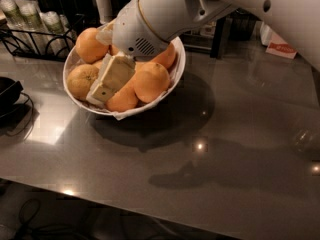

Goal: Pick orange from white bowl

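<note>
White arm (165, 14) angled down into white bowl (175, 80), jaws beside orange (81, 80), released

One white bowl (179, 71) is seen on one grey table (225, 149). About seven fruits are counted in it: one duller, speckled orange (82, 80) at the left and about six brighter oranges (151, 80). One gripper (106, 88) is found inside the bowl, among the fruit and just beside the duller one. One wire rack (30, 44) and one red-and-white packet (280, 49) are noted behind.
</note>
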`<action>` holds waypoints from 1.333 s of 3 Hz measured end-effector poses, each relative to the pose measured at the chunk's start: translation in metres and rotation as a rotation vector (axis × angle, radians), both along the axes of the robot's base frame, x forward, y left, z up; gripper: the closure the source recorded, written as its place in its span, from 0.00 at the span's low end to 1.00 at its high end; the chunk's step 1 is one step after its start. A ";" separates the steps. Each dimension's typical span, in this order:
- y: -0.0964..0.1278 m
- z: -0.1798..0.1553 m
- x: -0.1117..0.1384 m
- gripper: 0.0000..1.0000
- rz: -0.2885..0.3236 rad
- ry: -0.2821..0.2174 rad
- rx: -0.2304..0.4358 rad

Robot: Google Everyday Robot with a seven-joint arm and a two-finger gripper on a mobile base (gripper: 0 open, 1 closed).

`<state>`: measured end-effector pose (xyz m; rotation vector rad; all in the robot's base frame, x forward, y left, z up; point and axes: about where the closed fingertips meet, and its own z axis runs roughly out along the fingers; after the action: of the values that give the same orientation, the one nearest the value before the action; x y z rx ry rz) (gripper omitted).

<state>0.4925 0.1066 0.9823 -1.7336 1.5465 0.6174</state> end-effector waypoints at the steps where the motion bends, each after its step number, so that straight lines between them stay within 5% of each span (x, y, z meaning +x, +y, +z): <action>1: 0.007 -0.003 0.013 0.20 0.003 -0.029 -0.039; 3: 0.020 -0.021 0.042 0.18 0.030 -0.144 -0.096; 4: 0.020 -0.021 0.042 0.16 0.030 -0.143 -0.097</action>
<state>0.5350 0.1270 0.9614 -1.8347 1.4741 0.4290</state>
